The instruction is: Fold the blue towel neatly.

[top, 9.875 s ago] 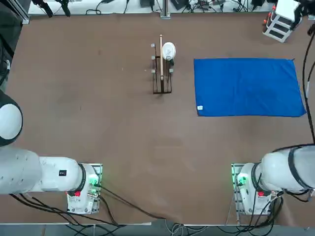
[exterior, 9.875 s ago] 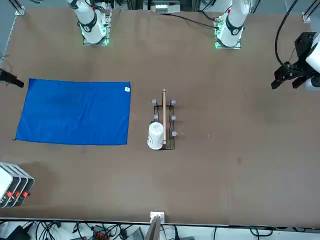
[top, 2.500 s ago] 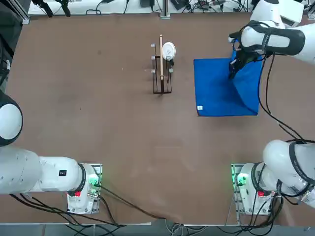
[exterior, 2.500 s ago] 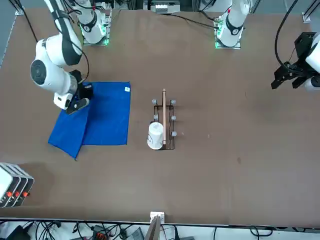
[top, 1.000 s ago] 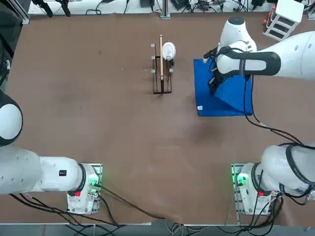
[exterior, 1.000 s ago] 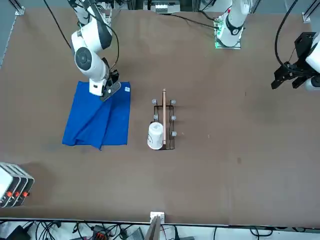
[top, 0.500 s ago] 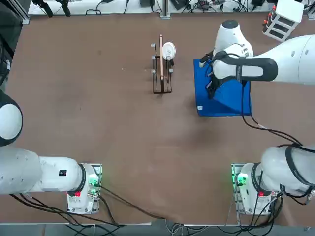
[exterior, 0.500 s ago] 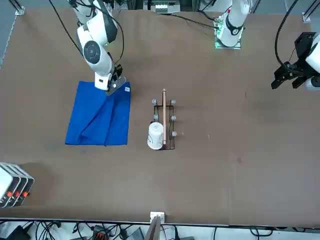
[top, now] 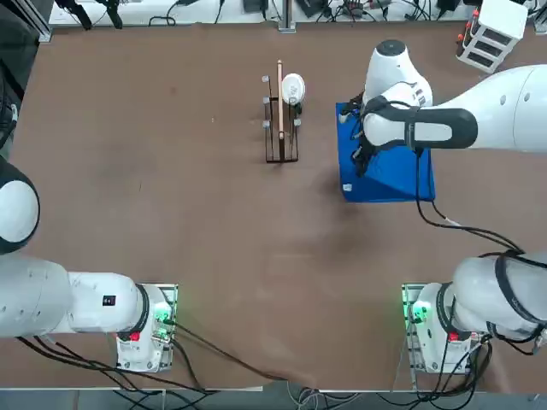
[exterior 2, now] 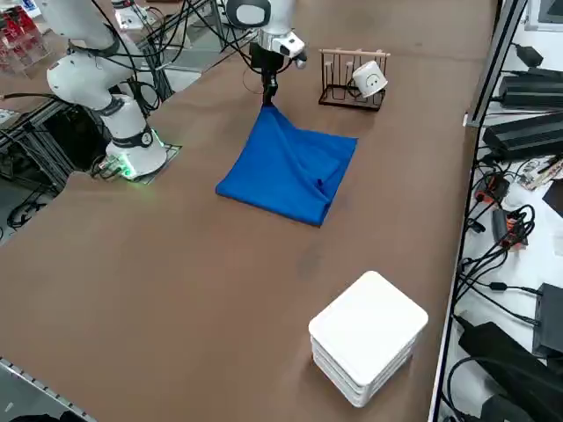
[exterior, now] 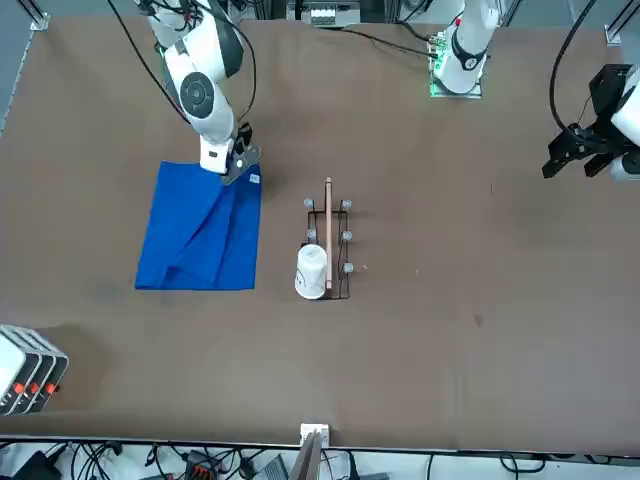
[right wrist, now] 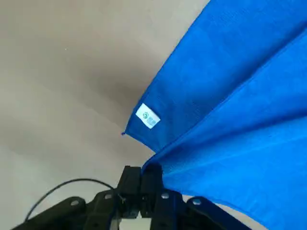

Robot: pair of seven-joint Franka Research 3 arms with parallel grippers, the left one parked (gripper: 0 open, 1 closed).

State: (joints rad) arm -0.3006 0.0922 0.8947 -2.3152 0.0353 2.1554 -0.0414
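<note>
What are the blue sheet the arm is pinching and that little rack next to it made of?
The blue towel looks like soft matte cloth, maybe microfibre: it drapes in loose folds from the right gripper, shut on its edge, and carries a sewn white tag. The rack seems to be dark metal wire, with a pale wooden bar along the top; a white cup rests on it.
</note>
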